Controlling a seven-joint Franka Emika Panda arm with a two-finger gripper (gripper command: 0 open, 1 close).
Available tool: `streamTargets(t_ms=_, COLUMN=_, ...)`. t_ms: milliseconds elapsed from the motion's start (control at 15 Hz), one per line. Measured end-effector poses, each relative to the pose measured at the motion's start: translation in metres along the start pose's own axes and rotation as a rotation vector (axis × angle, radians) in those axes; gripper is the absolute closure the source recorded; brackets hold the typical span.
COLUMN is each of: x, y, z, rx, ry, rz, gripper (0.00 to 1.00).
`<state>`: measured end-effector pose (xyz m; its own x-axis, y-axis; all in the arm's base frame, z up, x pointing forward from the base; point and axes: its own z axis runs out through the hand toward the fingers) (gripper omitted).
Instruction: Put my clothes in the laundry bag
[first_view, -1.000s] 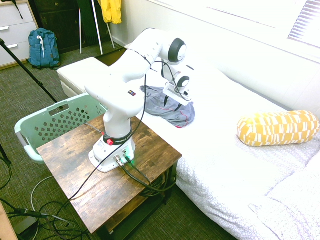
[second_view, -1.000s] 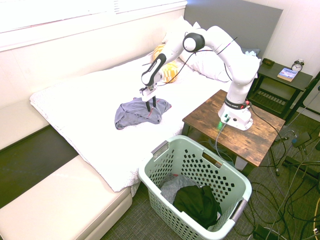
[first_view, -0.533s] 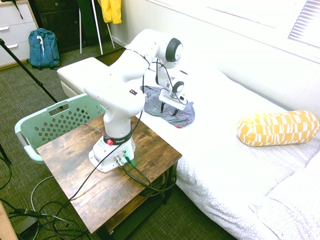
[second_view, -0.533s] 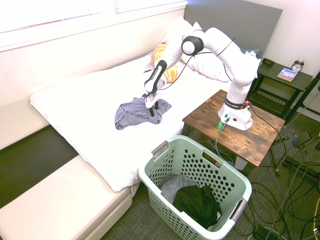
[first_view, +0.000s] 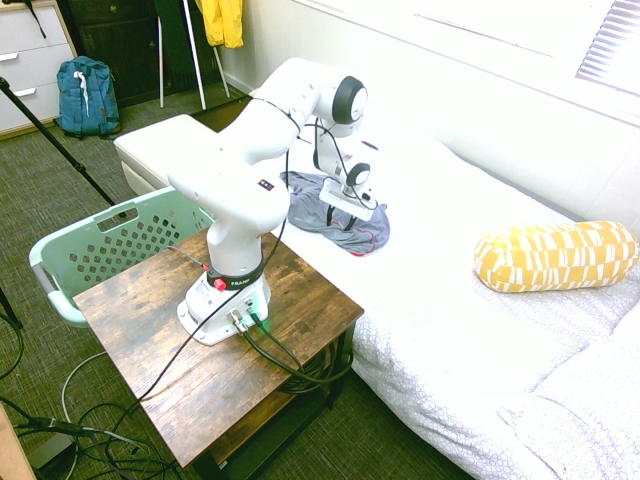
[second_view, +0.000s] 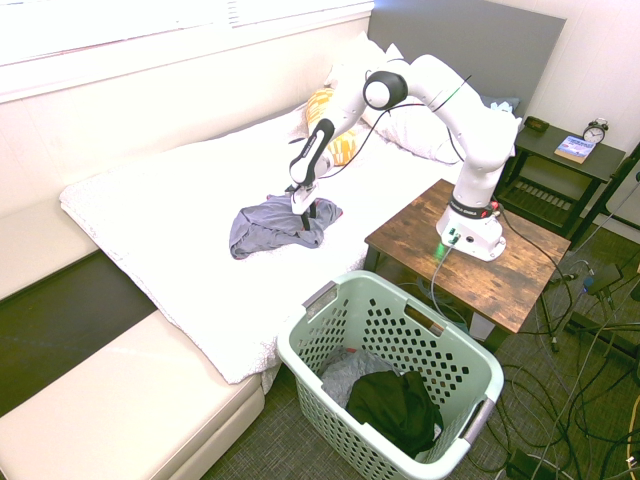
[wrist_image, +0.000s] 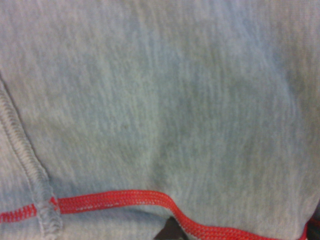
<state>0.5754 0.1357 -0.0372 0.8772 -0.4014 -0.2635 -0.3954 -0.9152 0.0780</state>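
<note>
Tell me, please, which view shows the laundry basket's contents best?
The second exterior view: the laundry basket opens toward it, showing dark clothing inside. The first exterior view shows only its perforated side; the wrist view shows none.

grey clothes (second_view: 268, 222) w/ red edging, mint-green laundry bag (second_view: 330, 305) w/ hole rows, yellow-white patterned pillow (first_view: 556, 255), blue backpack (first_view: 87, 95), white bed (first_view: 470, 330), brown wood desk (first_view: 280, 340)

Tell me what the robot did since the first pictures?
The gripper came down onto the grey clothes on the bed, and the arm folded lower. The clothes have not been lifted. The laundry basket and the yellow pillow stayed put.
</note>
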Motion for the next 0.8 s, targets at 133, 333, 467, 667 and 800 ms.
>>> streamTargets(t_ms=133, x=0.001, y=0.003, z=0.001, rx=0.000, ry=-0.004, rz=0.002, gripper=1.00)
streamTargets(t_ms=333, x=0.001, y=0.008, z=0.002, rx=0.007, ry=-0.013, rz=0.002, gripper=1.00)
streamTargets(t_ms=467, x=0.004, y=0.011, z=0.002, rx=0.012, ry=-0.016, rz=0.006, gripper=1.00)
streamTargets(t_ms=667, x=0.008, y=0.017, z=-0.002, rx=0.020, ry=-0.020, rz=0.021, gripper=1.00)
streamTargets(t_ms=800, x=0.009, y=0.016, z=-0.007, rx=0.025, ry=-0.024, rz=0.027, gripper=1.00)
